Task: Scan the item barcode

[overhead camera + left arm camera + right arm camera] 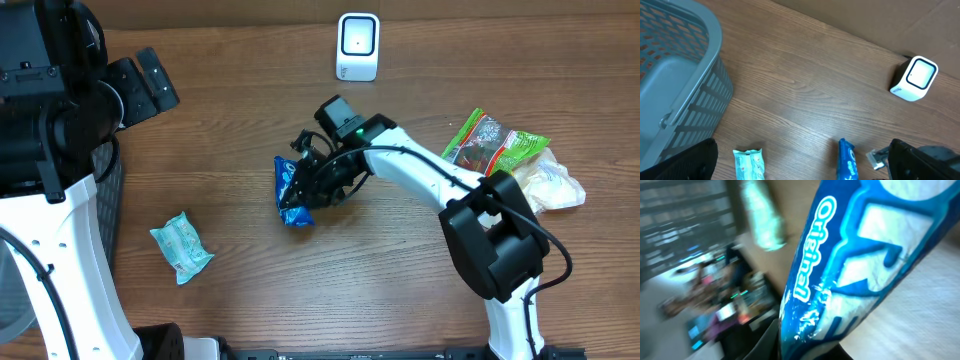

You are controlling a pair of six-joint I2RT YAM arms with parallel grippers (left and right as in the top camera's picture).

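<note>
The item, a blue snack packet (pixel 292 190) printed "Original", is held tilted above the wooden table near the middle. My right gripper (pixel 312 188) is shut on its right side. In the right wrist view the packet (pixel 850 255) fills the frame, pinched between the dark fingers at the bottom. The left wrist view shows the packet (pixel 848 160) at the lower edge. No barcode shows on it. The white scanner (pixel 357 46) stands at the back of the table, apart from the packet, and the scanner (pixel 914 79) also shows at right in the left wrist view. My left gripper (pixel 150 85) hovers open and empty at the far left.
A teal wipes packet (pixel 181 246) lies at front left. A green snack bag (pixel 495 143) and a pale plastic bag (pixel 553 185) sit at the right. A grey basket (pixel 670 75) stands at the left edge, under my left arm.
</note>
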